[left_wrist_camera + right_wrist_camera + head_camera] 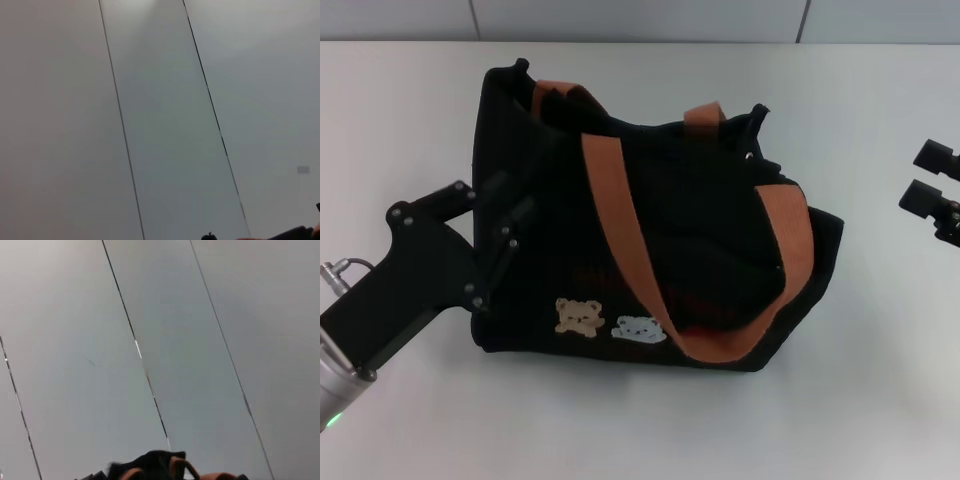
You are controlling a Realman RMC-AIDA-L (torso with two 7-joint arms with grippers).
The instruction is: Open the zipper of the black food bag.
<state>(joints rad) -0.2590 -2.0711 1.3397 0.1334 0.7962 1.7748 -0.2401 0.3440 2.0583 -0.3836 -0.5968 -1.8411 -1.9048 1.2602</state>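
Note:
The black food bag [650, 240] stands mid-table in the head view, bear patches [582, 316] facing me and orange-brown handles [620, 220] draped over it. Its top gapes, and the zipper [752, 158] shows as a dark rim track with a small silver bit near the far right corner. My left gripper [505, 215] rests against the bag's left end, black against black fabric. Well off the bag's right side, my right gripper [926, 176] stands open with nothing in it. In the right wrist view the bag [150, 467] peeks in as a dark top with strap loops.
The white table [880, 400] stretches all around the bag, and a grey panelled wall [640, 18] runs behind it. Both wrist views mostly show wall panels [165, 125] with dark seams.

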